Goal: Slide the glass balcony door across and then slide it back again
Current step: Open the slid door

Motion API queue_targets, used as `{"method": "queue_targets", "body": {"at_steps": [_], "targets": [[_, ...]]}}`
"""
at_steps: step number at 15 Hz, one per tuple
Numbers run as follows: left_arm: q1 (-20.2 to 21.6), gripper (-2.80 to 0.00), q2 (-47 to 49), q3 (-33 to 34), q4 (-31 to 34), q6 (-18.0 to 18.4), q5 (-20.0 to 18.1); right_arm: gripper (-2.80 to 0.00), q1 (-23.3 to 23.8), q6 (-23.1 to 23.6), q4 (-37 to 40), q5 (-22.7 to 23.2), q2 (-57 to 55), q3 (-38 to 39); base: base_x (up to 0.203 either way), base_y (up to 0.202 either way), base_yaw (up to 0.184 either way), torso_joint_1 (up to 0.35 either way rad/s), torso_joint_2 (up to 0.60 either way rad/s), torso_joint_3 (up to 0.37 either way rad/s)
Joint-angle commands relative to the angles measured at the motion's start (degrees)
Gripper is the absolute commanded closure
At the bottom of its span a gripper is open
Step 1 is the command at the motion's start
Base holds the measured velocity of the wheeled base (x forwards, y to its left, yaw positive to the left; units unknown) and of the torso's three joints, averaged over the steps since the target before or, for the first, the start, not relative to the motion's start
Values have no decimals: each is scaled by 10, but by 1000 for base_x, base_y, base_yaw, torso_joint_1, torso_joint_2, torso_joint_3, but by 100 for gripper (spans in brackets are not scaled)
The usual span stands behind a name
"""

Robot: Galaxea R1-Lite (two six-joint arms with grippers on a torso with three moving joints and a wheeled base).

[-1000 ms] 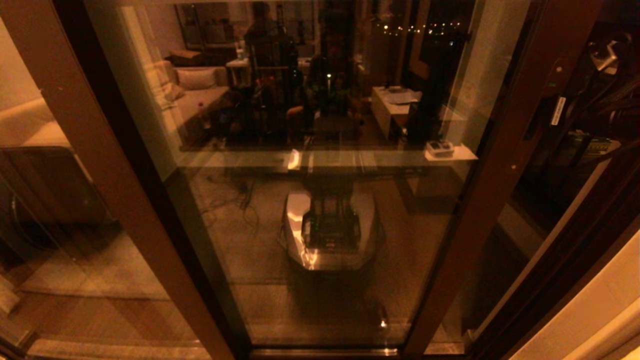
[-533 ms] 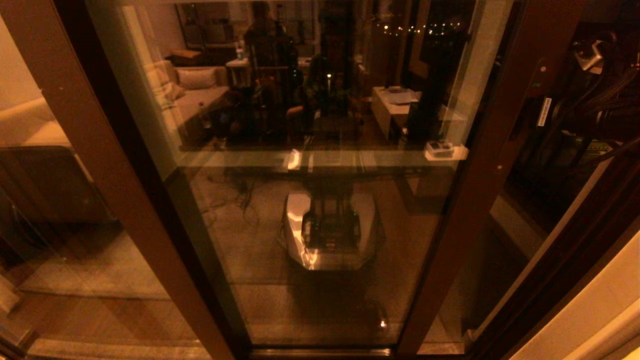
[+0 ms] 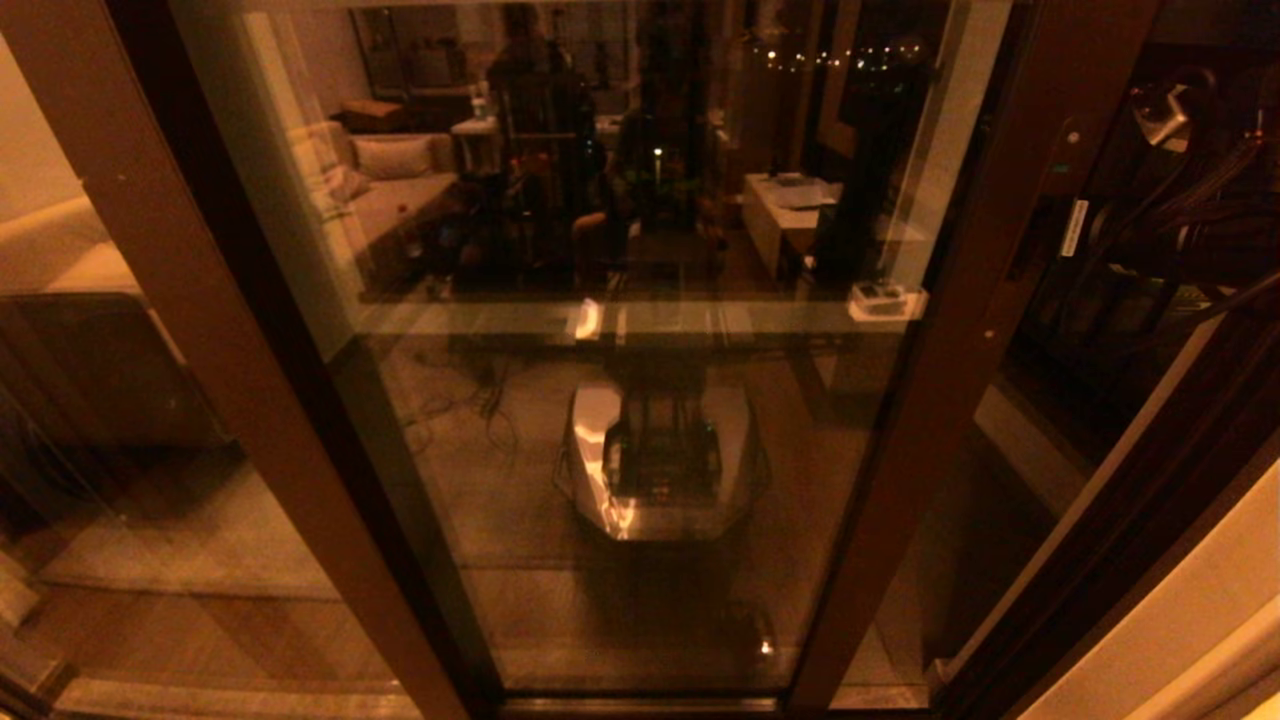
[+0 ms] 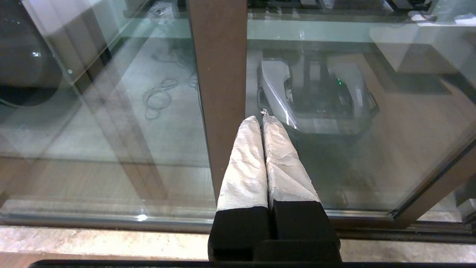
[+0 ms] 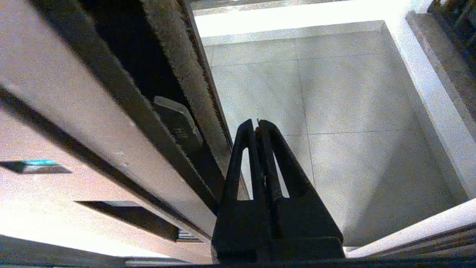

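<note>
The glass balcony door [image 3: 650, 420] is a tall reflective pane in a reddish-brown frame. Its wide stile [image 3: 960, 330] slants down the right of the head view and carries a white sticker [image 3: 1073, 226]. In the right wrist view that stile [image 5: 74, 111] shows its recessed handle slot [image 5: 126, 217]. My right gripper [image 5: 256, 123] is shut and empty, right beside the door's dark brush-lined edge [image 5: 178, 74], over the balcony tiles. The right arm [image 3: 1190, 200] shows dark past the stile. My left gripper [image 4: 261, 116] is shut, its white-wrapped fingers [image 4: 245, 167] pointing at a brown post [image 4: 219, 74].
A plain brown post [image 3: 200, 300] of the other glass panel slants down the left. The floor track [image 4: 111, 219] runs along the door's foot. Grey balcony tiles [image 5: 353, 111] lie beyond the opening. A pale wall [image 3: 1180, 620] stands at the lower right. The glass mirrors my base [image 3: 660, 460].
The door's stile has slid to the left in the head view, widening the gap on the right. My right arm has followed it leftward.
</note>
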State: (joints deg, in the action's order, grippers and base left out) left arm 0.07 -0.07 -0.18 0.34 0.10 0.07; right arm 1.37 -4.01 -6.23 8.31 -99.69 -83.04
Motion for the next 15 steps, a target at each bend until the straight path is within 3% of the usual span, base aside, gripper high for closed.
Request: {"method": "queue_targets", "body": {"at_steps": [1, 15], "targets": [[0, 0, 0, 0, 0, 0, 0, 0, -23, -5, -1, -14, -5, 1, 0, 0, 0, 0, 0, 0], [0, 0, -1, 0, 0, 0, 0, 0, -74, -11, -10, -29, -12, 2, 0, 0, 0, 0, 0, 0]]}}
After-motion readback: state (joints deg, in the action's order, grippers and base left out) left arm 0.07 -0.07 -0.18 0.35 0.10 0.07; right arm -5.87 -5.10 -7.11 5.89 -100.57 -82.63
